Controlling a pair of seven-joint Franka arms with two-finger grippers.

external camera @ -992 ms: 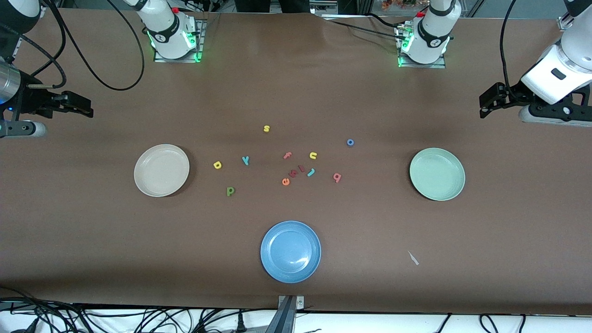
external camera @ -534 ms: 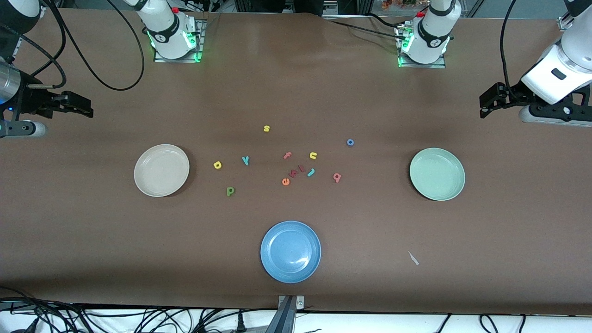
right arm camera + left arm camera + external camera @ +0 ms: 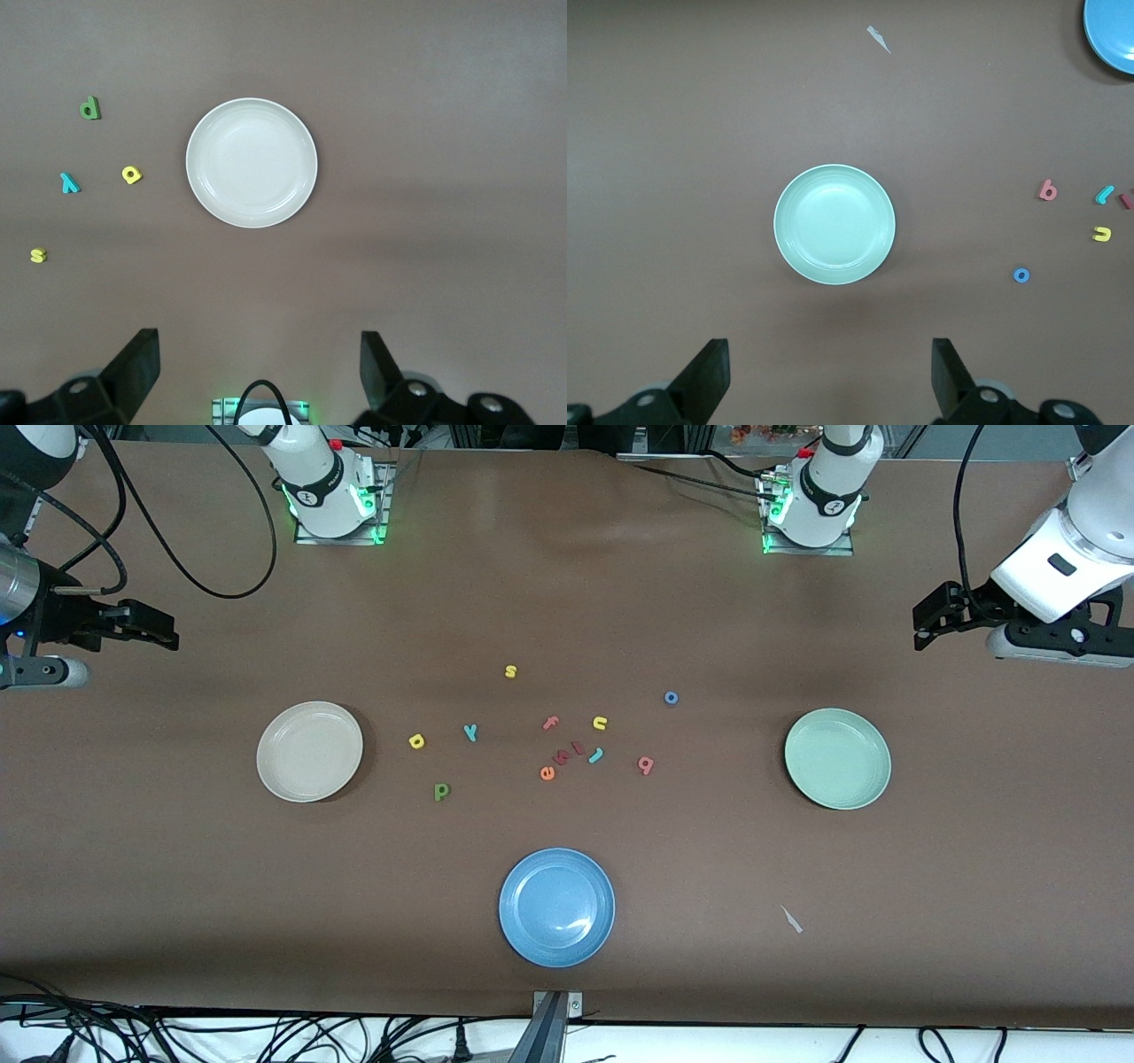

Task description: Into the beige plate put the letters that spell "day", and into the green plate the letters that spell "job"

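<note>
The beige plate lies toward the right arm's end of the table, with nothing in it. Beside it lie the yellow "a", teal "y" and dark green "d". The green plate sits toward the left arm's end, also bare. The teal "j", blue "o" and salmon "b" rest on the table between the plates. My left gripper hangs open over bare table at its end. My right gripper hangs open at the right arm's end.
A blue plate lies nearest the front camera. Other letters are mixed in mid-table: a yellow "s", pink "f", yellow "u" and orange "e". A pale scrap lies nearer the camera than the green plate.
The left arm has shifted slightly, its gripper still open. The right arm, the letters and the plates have not moved.
</note>
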